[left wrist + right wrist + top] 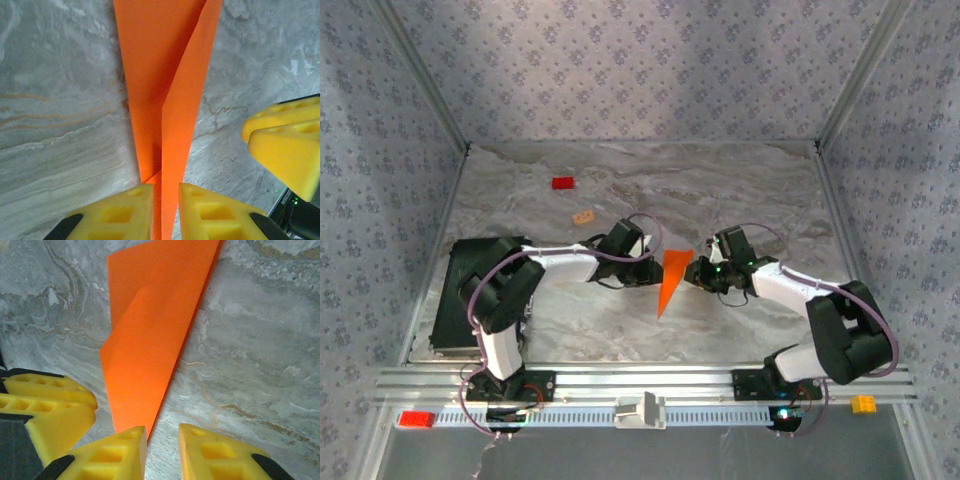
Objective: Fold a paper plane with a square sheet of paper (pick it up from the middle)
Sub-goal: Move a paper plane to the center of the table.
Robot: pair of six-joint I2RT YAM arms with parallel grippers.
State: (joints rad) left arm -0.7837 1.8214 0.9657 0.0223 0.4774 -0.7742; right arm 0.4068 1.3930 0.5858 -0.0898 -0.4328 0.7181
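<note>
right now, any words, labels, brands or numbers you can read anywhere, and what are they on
No text reads clearly in these views.
Too blurred to read: faint pale marks on the black housing, lower right of the left wrist view.
No print: the orange paper plane, the marble table, the patterned walls.

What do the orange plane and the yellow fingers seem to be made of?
Paper plane: thin matte orange paper, judging by crisp creases and flat overlapping flaps. Fingers of the left hand: matte yellow with recessed pockets, probably plastic or rubber; unclear which.
</note>
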